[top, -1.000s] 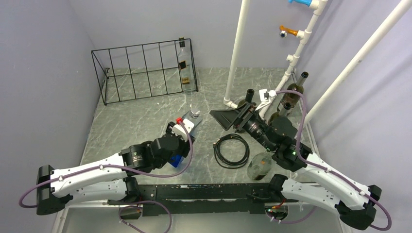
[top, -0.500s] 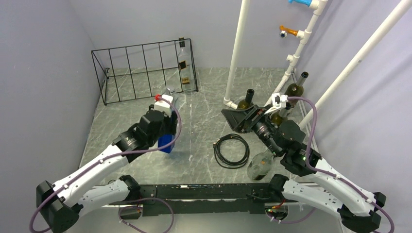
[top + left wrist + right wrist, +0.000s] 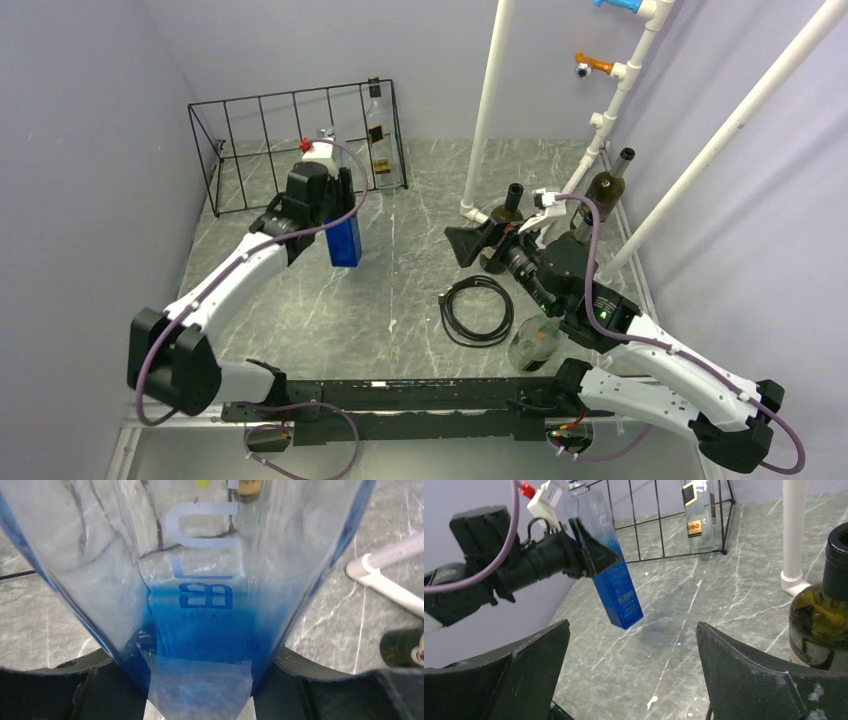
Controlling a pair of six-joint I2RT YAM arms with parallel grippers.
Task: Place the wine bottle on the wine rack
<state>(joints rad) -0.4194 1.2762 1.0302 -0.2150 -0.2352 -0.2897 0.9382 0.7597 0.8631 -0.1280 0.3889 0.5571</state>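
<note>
The wine bottle (image 3: 344,238) is a square clear bottle with a blue lower half. My left gripper (image 3: 333,193) is shut on its upper body and holds it tilted above the table, just in front of the wine rack (image 3: 290,150). The bottle fills the left wrist view (image 3: 200,605) between the fingers (image 3: 320,672). The right wrist view shows the bottle (image 3: 616,592), the left gripper (image 3: 589,555) and the rack (image 3: 659,525). A clear bottle with a gold label (image 3: 378,135) stands in the rack's right end slot. My right gripper (image 3: 475,243) is open and empty (image 3: 631,630).
A white pipe frame (image 3: 490,110) rises at the back right. Three dark green bottles (image 3: 606,185) (image 3: 508,205) stand by its foot, one close to my right gripper (image 3: 824,625). A black cable coil (image 3: 477,310) and a clear jar (image 3: 535,340) lie at the front right.
My left arm has carried the blue bottle from the middle of the table back, close to the rack. My right gripper shifted slightly and stayed open.
</note>
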